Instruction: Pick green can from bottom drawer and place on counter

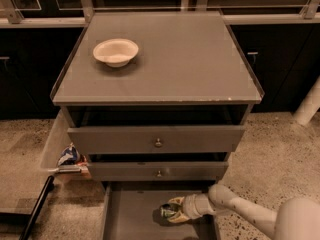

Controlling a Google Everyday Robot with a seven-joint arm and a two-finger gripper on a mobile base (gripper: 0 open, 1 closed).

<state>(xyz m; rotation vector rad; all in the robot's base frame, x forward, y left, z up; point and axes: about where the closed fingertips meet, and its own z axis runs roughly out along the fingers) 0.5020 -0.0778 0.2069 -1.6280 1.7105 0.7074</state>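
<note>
We're low at the front of the cabinet; the gripper (172,211) is down inside the bottom drawer (130,216), which stands pulled out; its two pale fingers (178,202) sit closed on either side of the green can (166,212), one above and one below it in our view; the can is held up above the middle of the drawer floor, tipped on its side; the arm (240,213) comes in from the lower right; up top, the bench (195,59) carries only a white bowl (115,51) near its back left corner; both upper drawers (158,140) stand slightly ajar; a crumpled packet (69,156) sits left of the cabinet.
</note>
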